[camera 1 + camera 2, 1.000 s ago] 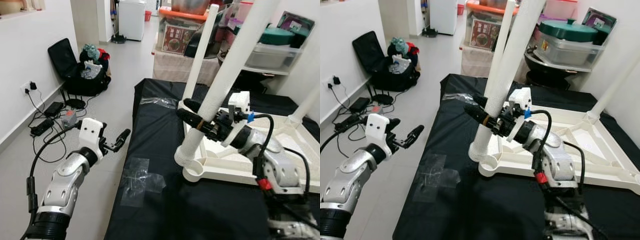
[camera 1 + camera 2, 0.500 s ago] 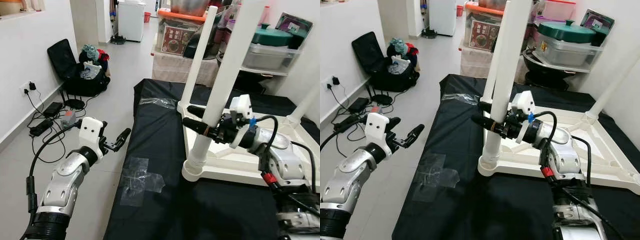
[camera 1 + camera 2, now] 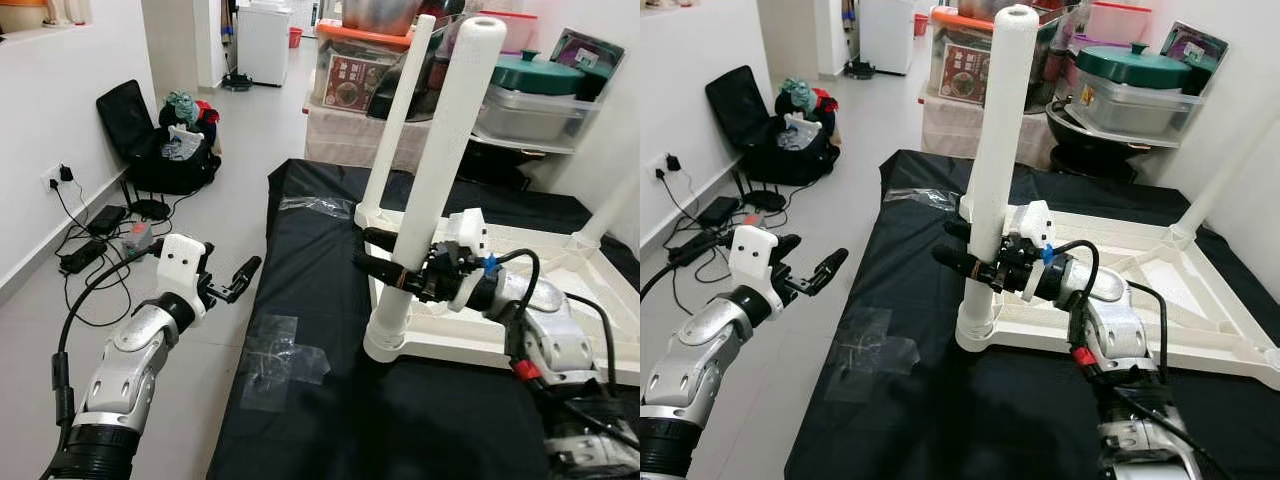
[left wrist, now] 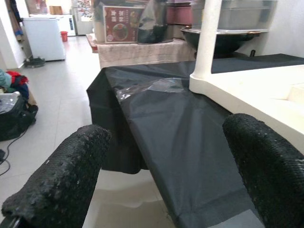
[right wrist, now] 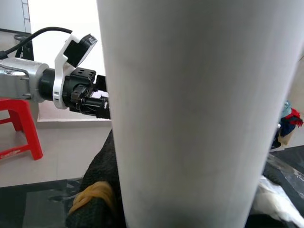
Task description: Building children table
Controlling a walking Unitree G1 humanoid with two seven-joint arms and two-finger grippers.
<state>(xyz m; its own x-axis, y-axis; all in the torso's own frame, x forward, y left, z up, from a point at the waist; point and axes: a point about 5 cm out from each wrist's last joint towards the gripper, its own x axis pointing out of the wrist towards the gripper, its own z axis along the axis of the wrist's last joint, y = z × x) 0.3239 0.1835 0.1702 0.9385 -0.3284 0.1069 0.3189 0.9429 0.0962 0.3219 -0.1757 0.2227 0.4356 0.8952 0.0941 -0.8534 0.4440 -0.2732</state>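
Your right tool (image 3: 385,268) is closed around the near white table leg (image 3: 432,190), which stands upright in the corner socket of the inverted white tabletop (image 3: 545,330). The tabletop lies on the counter under a black cloth (image 3: 310,300). A second leg (image 3: 395,115) rises from the corner behind the first, and a third (image 3: 610,215) stands at the far right edge. Your left tool (image 3: 235,282) hovers off the counter's left side above the floor (image 3: 240,120), its fingers (image 4: 57,185) spread and empty.

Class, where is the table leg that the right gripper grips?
The table leg stands upright in the upturned tabletop's near left corner socket, right gripper clamped around it.
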